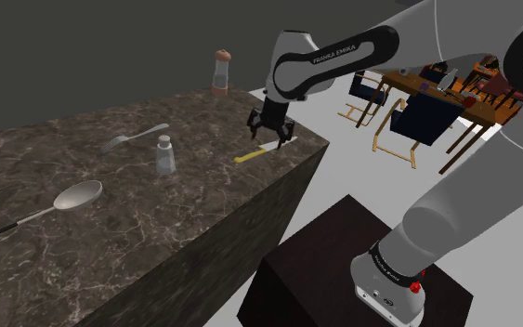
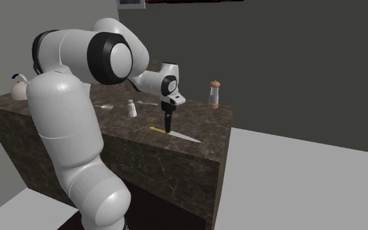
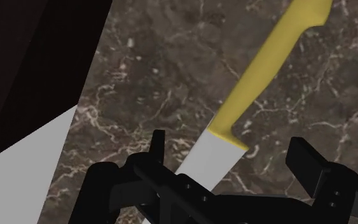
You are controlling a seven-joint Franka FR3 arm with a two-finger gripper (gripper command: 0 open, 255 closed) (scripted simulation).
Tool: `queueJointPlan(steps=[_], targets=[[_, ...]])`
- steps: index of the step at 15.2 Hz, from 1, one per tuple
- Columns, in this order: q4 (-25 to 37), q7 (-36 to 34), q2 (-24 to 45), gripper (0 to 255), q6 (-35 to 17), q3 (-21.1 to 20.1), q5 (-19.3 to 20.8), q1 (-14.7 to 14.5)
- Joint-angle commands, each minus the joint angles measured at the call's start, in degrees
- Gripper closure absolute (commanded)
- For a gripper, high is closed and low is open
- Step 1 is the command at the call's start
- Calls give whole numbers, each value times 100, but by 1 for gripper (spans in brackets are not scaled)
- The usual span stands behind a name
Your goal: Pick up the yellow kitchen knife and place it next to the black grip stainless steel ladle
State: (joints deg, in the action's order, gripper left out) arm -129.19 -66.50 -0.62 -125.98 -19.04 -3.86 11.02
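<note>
The knife (image 1: 251, 155) has a yellow handle (image 3: 269, 67) and a pale blade (image 3: 212, 156). It lies flat on the dark marble counter (image 1: 111, 232), close to the counter's end nearest the stand. My black gripper (image 1: 272, 139) hangs just above it, open. In the wrist view the fingers (image 3: 157, 147) stand either side of the blade where it meets the handle, without touching it. The second exterior view has the gripper (image 2: 168, 128) pointing straight down at the knife (image 2: 169, 133). The ladle (image 1: 75, 196), a grey bowl on a thin stem with a dark grip, lies far off toward the shoulder view's left.
A fork (image 1: 135, 137) and a small shaker (image 1: 164, 154) sit between knife and ladle. A pepper mill (image 1: 220, 72) stands at the counter's far corner. A kettle (image 2: 20, 87) sits at the far end. The counter edge drops off right beside the knife.
</note>
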Motion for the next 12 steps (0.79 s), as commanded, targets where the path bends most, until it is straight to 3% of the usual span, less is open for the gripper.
queueJointPlan(steps=[1,3,11,12], targets=[[-50,-40,100,0,-151,-7,32,-5],[-140,-70,216,0,-352,-13,70,-13],[-139,-70,215,0,-351,-13,70,-13],[-139,-70,215,255,-351,-13,70,-13]])
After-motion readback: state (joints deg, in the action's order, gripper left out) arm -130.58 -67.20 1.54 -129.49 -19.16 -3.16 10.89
